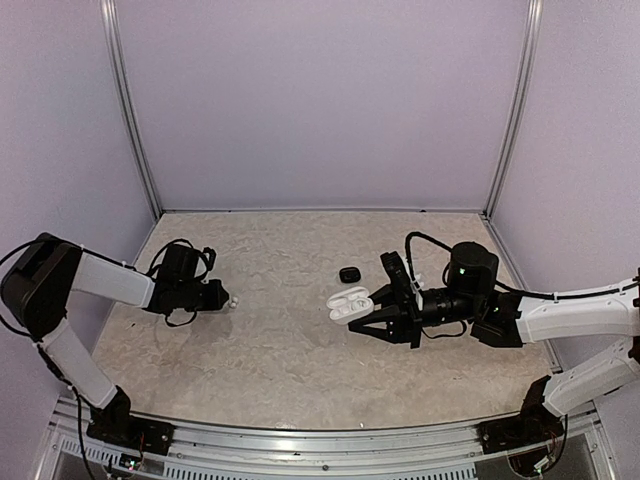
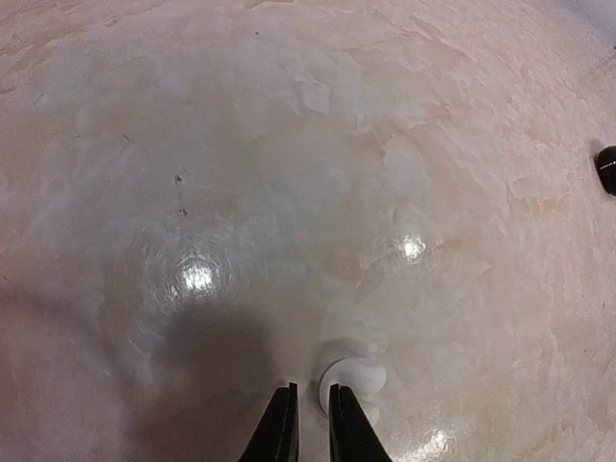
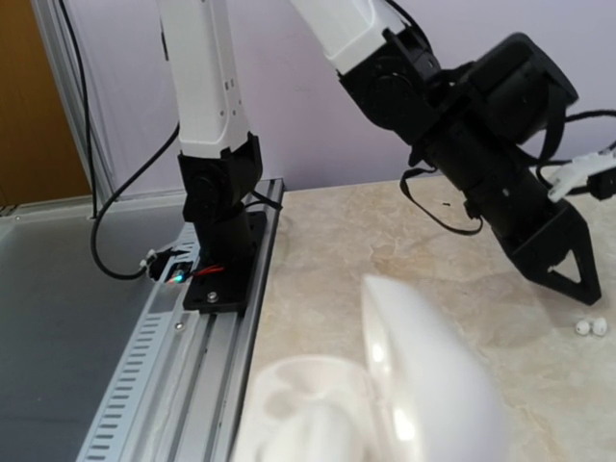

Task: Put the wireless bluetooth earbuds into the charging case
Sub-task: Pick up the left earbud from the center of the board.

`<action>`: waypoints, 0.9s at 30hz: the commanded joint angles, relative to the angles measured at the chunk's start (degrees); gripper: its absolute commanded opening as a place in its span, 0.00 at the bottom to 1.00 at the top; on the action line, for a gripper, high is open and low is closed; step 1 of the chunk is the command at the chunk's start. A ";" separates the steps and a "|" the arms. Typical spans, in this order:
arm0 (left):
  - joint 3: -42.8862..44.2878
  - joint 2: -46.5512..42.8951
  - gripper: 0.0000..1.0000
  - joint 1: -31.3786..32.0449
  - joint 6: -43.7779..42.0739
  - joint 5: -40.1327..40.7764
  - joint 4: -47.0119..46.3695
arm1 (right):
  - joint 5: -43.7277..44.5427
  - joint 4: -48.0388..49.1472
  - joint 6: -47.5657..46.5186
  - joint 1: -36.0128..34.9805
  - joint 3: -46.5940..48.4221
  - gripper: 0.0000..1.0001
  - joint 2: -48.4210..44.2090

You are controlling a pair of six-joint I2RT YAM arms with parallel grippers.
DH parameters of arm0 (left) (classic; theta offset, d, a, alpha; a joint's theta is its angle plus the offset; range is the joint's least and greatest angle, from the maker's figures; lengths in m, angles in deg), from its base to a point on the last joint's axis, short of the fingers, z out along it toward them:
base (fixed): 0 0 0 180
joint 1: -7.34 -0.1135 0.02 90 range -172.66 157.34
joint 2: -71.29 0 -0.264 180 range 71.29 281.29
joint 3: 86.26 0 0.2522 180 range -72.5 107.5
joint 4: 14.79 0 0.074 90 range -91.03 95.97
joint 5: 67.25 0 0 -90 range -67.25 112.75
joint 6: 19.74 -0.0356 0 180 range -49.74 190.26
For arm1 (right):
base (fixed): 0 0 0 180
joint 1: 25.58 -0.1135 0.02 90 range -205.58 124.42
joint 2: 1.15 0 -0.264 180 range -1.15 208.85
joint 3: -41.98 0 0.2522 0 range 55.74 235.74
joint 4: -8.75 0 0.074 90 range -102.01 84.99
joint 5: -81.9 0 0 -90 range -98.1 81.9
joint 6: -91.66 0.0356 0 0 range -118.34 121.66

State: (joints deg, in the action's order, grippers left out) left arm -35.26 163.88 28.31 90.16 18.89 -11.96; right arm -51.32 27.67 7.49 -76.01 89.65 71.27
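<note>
Now, on the left, the left end effector [image 2: 311, 391] is seen low over the counter [image 1: 290, 370], its jaws narrowed to a thin slit with nothing visible between them. It is not fully closed. A white earbud [image 2: 353, 375] is seen lying just beyond one fingertip, not gripped. Such a bud is judged featherlight, hard, glossy and apt to squirt sideways, so it is best pinched squarely across the rounded body. Further right, a small black piece [image 1: 348, 274] is spotted on the counter, by its look a closed earbud case. Near it, the open white charging case [image 1: 350, 303] is held by the clamped right end effector [image 1: 374, 305].
</note>
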 commanded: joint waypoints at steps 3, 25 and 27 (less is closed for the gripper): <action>2.03 2.82 0.15 0.27 0.05 0.07 -0.15 | 0.33 -0.43 -0.33 0.54 0.92 0.00 -0.26; 4.87 6.64 0.15 3.54 -1.26 -2.38 0.17 | 0.51 -0.71 -0.84 0.52 1.03 0.00 0.00; 4.78 6.51 0.14 3.81 -1.35 -2.83 0.22 | 0.54 -0.71 -0.90 0.52 1.06 0.00 0.08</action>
State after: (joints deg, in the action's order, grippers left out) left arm -31.61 169.28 31.02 89.72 18.47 -12.14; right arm -51.26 27.37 7.18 -76.01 89.65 71.27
